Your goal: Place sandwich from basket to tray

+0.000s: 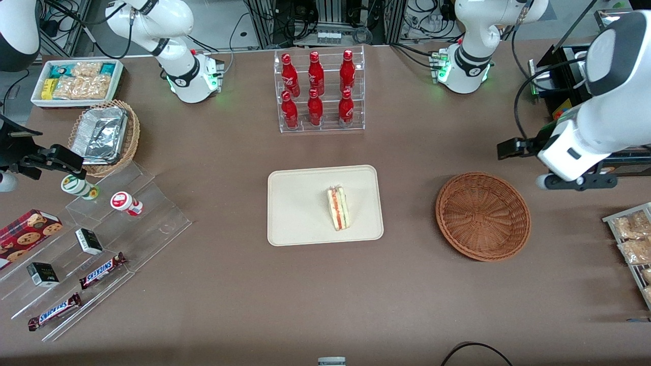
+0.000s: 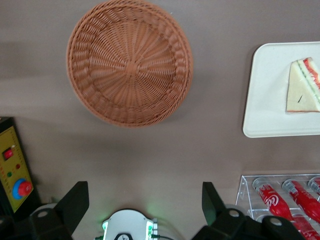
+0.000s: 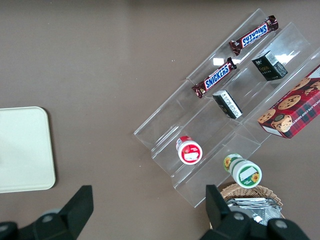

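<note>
Front view: brown table (image 1: 213, 284). Sandwich (image 1: 339, 208) lies on tray (image 1: 295, 203), filling edge up. Basket (image 1: 482, 215) sits beside tray toward working arm's end, nothing in it.

Left wrist view: gripper (image 2: 145, 207) hangs above table near basket (image 2: 130, 62), fingers (image 2: 75, 205) spread wide (holding nothing). Sandwich (image 2: 303, 87) on tray (image 2: 267, 95).

Right wrist view: tray (image 3: 22, 150) end, clear rack of snacks, part of a wicker basket.

The sandwich (image 1: 339, 208) has pale beige bread with red, orange and green stripes along its cut edge, and lies on the plain cream tray (image 1: 295, 223). At three o'clock from the tray in the front view, the round basket (image 1: 482, 216) is reddish-brown wicker with a weave that radiates from its centre, and the gripper (image 2: 145, 210) above the dull brown table (image 1: 229, 305) has black fingers (image 2: 75, 202). At twelve o'clock from the tray, a clear rack holds glossy red cola bottles (image 1: 315, 89) with white lettering.
</note>
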`<state>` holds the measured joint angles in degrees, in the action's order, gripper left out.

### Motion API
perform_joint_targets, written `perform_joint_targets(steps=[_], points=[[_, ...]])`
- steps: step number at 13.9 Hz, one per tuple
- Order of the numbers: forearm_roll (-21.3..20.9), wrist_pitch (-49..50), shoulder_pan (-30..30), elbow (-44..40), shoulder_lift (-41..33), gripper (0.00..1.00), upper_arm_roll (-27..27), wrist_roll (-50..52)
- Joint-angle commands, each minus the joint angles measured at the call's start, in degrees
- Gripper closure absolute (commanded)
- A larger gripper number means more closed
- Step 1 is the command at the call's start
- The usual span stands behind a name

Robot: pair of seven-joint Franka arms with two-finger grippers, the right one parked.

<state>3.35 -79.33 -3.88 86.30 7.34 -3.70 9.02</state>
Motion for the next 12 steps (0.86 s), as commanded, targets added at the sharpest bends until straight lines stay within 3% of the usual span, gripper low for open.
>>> perform_joint_targets(steps=[1, 7, 12], points=[[-0.2, 2.3, 4.8, 2.7, -4.6, 0.00, -3.2, -2.7], [-0.4, 5.1, 7.5, 8.8, -13.9, 0.00, -3.8, -3.0], [-0.4, 6.4, 8.4, 8.7, -14.3, 0.00, -3.9, -3.0]])
